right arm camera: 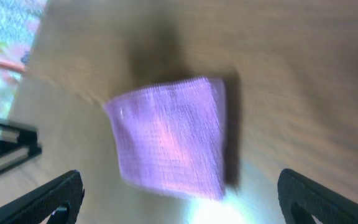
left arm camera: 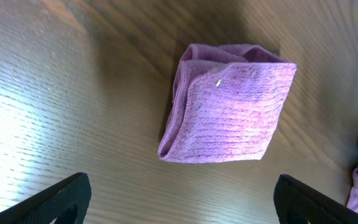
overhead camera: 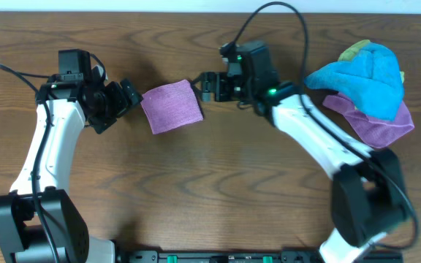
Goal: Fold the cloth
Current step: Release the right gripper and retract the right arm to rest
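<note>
The wooden table (overhead camera: pixel 218 190) fills the overhead view, dark brown with the grain running left to right. The two white-and-black arms reach in from the near edge. The left arm (overhead camera: pixel 46 146) rises along the left side, and the right arm (overhead camera: pixel 320 139) slants up from the lower right towards the middle.

A loose heap of cloths lies at the right end of the table, well apart from both grippers. In it, a blue cloth (overhead camera: pixel 364 77) lies on top of a purple one (overhead camera: pixel 382 128), and a bit of green-yellow cloth (overhead camera: pixel 355 50) shows at the back. Nothing lies between the grippers and the task's cloth.

The folded cloth (overhead camera: pixel 171 107) is a small purple square lying flat on the table a little left of centre, slightly turned. In the left wrist view it (left arm camera: pixel 229 115) shows doubled layers along its rounded left edge. In the right wrist view it (right arm camera: pixel 173 140) is blurred.

The left gripper (overhead camera: pixel 131 95) sits just beside the cloth's left edge, its fingers spread wide and grasping nothing. The right gripper (overhead camera: pixel 202 86) sits just beside the upper right corner, likewise spread and empty. The cloth lies between the two; neither fingertip touches it.
</note>
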You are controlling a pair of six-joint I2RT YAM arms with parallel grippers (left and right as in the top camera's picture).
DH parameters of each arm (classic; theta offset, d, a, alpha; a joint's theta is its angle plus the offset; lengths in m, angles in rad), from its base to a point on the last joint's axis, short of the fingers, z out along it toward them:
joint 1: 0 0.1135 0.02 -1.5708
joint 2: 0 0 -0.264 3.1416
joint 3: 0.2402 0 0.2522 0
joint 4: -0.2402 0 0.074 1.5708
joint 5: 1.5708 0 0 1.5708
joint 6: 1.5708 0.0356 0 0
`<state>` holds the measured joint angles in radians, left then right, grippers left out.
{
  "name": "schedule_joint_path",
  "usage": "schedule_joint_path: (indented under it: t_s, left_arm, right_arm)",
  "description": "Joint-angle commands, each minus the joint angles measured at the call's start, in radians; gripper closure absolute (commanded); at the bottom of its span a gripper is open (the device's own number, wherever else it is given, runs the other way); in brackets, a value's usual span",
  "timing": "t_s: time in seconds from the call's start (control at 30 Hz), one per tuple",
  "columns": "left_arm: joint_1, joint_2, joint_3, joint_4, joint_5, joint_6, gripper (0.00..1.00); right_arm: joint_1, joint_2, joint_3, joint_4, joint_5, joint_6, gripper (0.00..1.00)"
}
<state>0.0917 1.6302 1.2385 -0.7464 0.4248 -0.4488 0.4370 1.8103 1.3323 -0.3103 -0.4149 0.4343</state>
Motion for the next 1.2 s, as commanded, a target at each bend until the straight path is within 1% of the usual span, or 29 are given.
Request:
schedule_joint_path:
  t_s: [0.0,0.13,0.2,0.3,0.5,0.57,0.67,0.73,0.87,1.0,1.17]
  left_arm:
    - [0.003,0.003,-0.052,0.013,0.047,-0.027,0.05]
    - [0.003,0.006,-0.129,0.080,0.094,-0.056,0.05]
    - [0.003,0.006,-0.164,0.118,0.112,-0.078,0.05]
    - [0.001,0.007,-0.210,0.164,0.128,-0.103,0.05]
    - [-0.020,0.019,-0.290,0.258,0.156,-0.148,0.05]
    - [-0.033,0.019,-0.314,0.293,0.156,-0.166,0.05]
    - [-0.052,0.019,-0.330,0.328,0.152,-0.183,0.05]
    - [-0.074,0.019,-0.331,0.356,0.144,-0.188,0.05]
    - [-0.106,0.019,-0.331,0.391,0.105,-0.215,0.05]
    - [-0.127,0.019,-0.331,0.408,0.055,-0.230,0.05]
    - [-0.136,0.019,-0.331,0.422,0.003,-0.259,0.05]
  right_arm:
    - [-0.034,-0.105,0.005,-0.135,0.007,-0.196,0.01]
    - [-0.064,-0.195,0.004,-0.364,0.070,-0.340,0.01]
    - [-0.075,-0.229,-0.001,-0.434,0.094,-0.381,0.01]
    - [-0.104,-0.293,-0.037,-0.493,0.101,-0.425,0.01]
    - [-0.188,-0.480,-0.225,-0.473,0.100,-0.424,0.01]
    - [-0.217,-0.573,-0.310,-0.456,0.100,-0.419,0.01]
    - [-0.245,-0.688,-0.400,-0.442,0.101,-0.393,0.01]
    - [-0.272,-0.806,-0.494,-0.431,0.102,-0.366,0.01]
    - [-0.316,-0.933,-0.600,-0.428,0.102,-0.305,0.01]
    - [-0.335,-0.994,-0.636,-0.431,0.101,-0.243,0.01]
    - [-0.335,-0.992,-0.636,-0.431,0.100,-0.244,0.01]
